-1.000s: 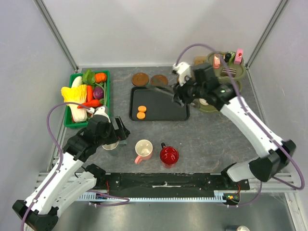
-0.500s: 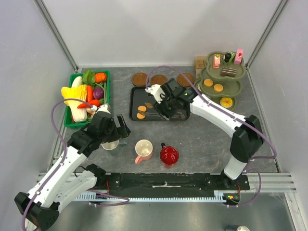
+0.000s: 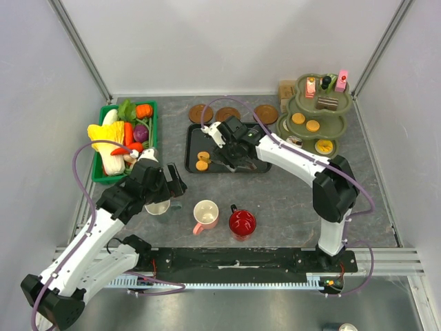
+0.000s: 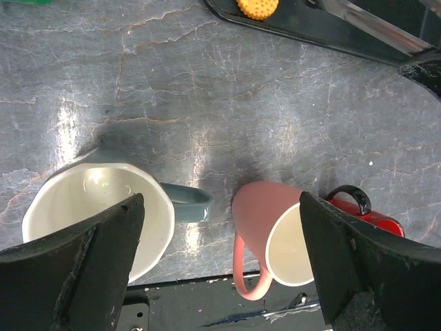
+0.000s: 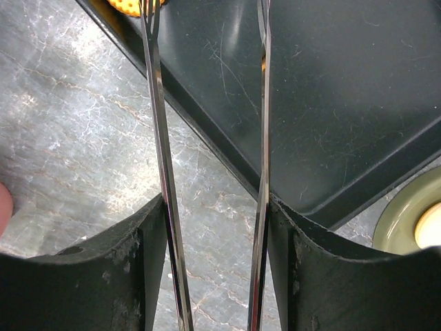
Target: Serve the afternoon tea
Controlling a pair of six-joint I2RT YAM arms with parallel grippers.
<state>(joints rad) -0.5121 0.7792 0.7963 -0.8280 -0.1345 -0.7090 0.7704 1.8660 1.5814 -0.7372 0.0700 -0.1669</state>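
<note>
My right gripper point(image 3: 226, 157) hangs over the black tray point(image 3: 195, 141), shut on the metal tongs point(image 5: 156, 103), one finger pressing each arm. The tong tips stand apart near two orange biscuits point(image 3: 202, 161) on the tray; one biscuit point(image 5: 131, 5) shows at the top of the right wrist view. My left gripper point(image 3: 169, 186) is open, its fingers wide above the whitish mug point(image 4: 96, 207) and the pink mug point(image 4: 282, 227), touching neither. The red mug point(image 3: 242, 223) stands right of the pink mug point(image 3: 205, 214). More cakes and biscuits sit on the green tiered stand point(image 3: 289, 127) at the back right.
A green basket point(image 3: 153, 131) full of toy vegetables stands at the back left. Three brown round coasters point(image 3: 228, 114) lie in a row behind the tray. The stand's rim point(image 5: 406, 221) shows at the lower right of the right wrist view.
The right arm came down lower over the tray, carrying the tongs, and its fingers have eased apart. The left arm shifted slightly.
</note>
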